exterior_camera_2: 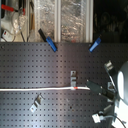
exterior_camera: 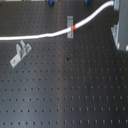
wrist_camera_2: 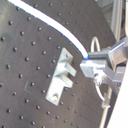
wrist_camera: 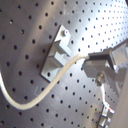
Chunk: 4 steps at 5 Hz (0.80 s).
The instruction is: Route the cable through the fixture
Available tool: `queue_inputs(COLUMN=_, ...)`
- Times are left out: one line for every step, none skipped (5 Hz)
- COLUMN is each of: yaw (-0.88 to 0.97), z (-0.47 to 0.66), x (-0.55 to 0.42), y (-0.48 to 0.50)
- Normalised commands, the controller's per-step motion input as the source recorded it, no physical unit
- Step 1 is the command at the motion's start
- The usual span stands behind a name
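We see a long thin white flexible cable lying across a black perforated metal breadboard table, running from the first exterior view's left edge toward its upper right, where it lifts off the surface. A short red-orange band wraps the cable just in front of a small grey metal fixture standing upright on the board; in the first exterior view the banded stretch passes beside that fixture, and we cannot tell whether it touches it. A second grey metal clip-shaped bracket sits well apart, nearer the first exterior view's left, below the cable and clear of it. In the second exterior view the cable runs level across the board to the band, just under the fixture, and reaches the dark gripper of the white robot arm. Both wrist views show the grey fingers closed on the cable partway along, with the cable curving away past a grey fixture. Two blue-handled clamps rest at the far edge of the board in the second exterior view.
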Motion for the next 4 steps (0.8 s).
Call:
queue_inputs(yaw=0.0, z=0.0, x=0.009, y=0.033)
queue_inputs(yaw=-0.13, z=0.18, x=-0.014, y=0.418)
queue_inputs(yaw=-0.65, z=0.32, x=0.06, y=0.325)
queue_inputs(yaw=-0.08, z=0.0, x=-0.107, y=0.02)
